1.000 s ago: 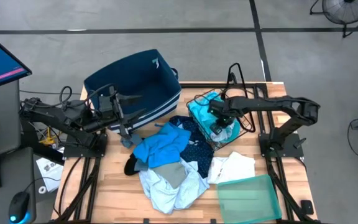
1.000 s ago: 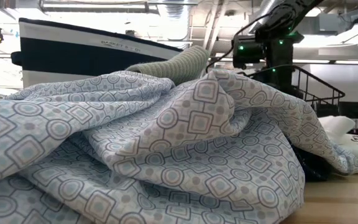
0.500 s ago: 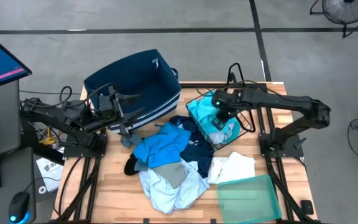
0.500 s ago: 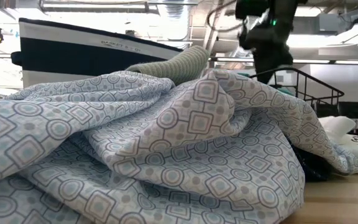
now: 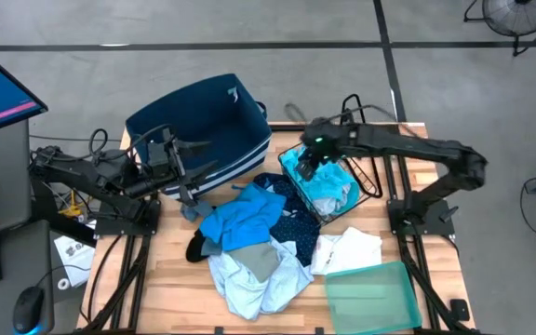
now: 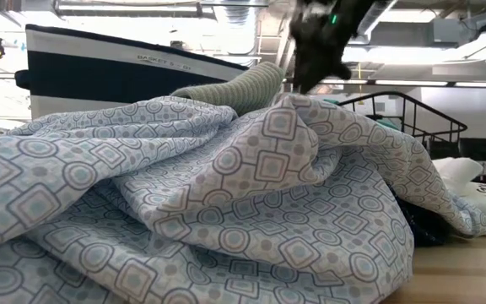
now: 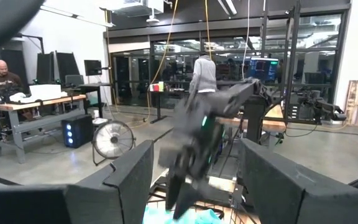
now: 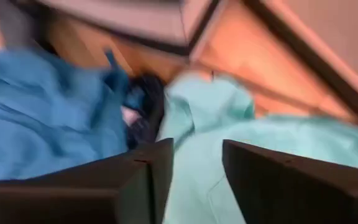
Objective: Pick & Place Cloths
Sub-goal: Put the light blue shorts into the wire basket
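A heap of cloths lies mid-table: a bright blue cloth (image 5: 240, 219), a dotted navy cloth (image 5: 291, 223), a pale patterned cloth (image 5: 259, 279) that fills the low view (image 6: 226, 194), and a white cloth (image 5: 347, 249). A turquoise cloth (image 5: 328, 186) (image 8: 241, 130) lies in a black wire basket (image 5: 368, 181). My right gripper (image 5: 307, 166) (image 6: 315, 51) (image 8: 196, 149) hovers open over the basket's left end, above the turquoise cloth, holding nothing. My left gripper (image 5: 190, 200) (image 7: 196, 149) waits open by the navy bin, at the heap's left edge.
The big navy bin with white stripes (image 5: 198, 121) stands at the table's far left. A translucent green tray (image 5: 370, 293) sits at the near right corner. A black cloth (image 5: 196, 247) lies at the heap's left. People and workbenches show in the room beyond.
My right gripper has risen from the turquoise cloth in the wire basket and swung toward the table's far-left, toward the bin. The turquoise cloth has stayed in the basket. The left arm has kept still.
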{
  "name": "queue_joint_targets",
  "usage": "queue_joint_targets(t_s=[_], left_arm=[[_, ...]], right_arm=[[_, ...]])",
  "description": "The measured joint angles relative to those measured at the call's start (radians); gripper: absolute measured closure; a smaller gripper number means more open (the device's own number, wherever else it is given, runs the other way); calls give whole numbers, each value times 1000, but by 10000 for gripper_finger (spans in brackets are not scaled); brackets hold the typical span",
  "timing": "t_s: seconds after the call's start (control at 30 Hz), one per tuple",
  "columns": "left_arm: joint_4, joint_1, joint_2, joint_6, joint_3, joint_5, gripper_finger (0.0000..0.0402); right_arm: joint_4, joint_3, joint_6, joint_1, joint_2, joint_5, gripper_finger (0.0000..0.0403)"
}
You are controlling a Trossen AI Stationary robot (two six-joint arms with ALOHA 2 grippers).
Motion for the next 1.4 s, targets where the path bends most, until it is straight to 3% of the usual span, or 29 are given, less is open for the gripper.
queue_joint_targets(t_s=[0.23, 0.3, 0.53, 0.7, 0.87, 1.2, 1.4], left_arm=[[0, 0, 0, 0, 0, 0, 183], [0, 0, 0, 0, 0, 0, 183], [-1, 0, 0, 0, 0, 0, 183], [-1, 0, 0, 0, 0, 0, 183], [-1, 0, 0, 0, 0, 0, 183], [-1, 0, 0, 0, 0, 0, 183], [-1, 0, 0, 0, 0, 0, 183]], right_arm=[[-84, -98, -3, -28, 138, -26, 383], [-94, -149, -2, -30, 143, -33, 395], [-26, -322, 34, -43, 116, -95, 398], [32, -378, 50, -17, 174, -112, 390], [-20, -330, 34, -9, 175, -120, 392], [-89, -160, 24, -31, -48, -108, 398], [203, -146, -21, -24, -83, -66, 401]])
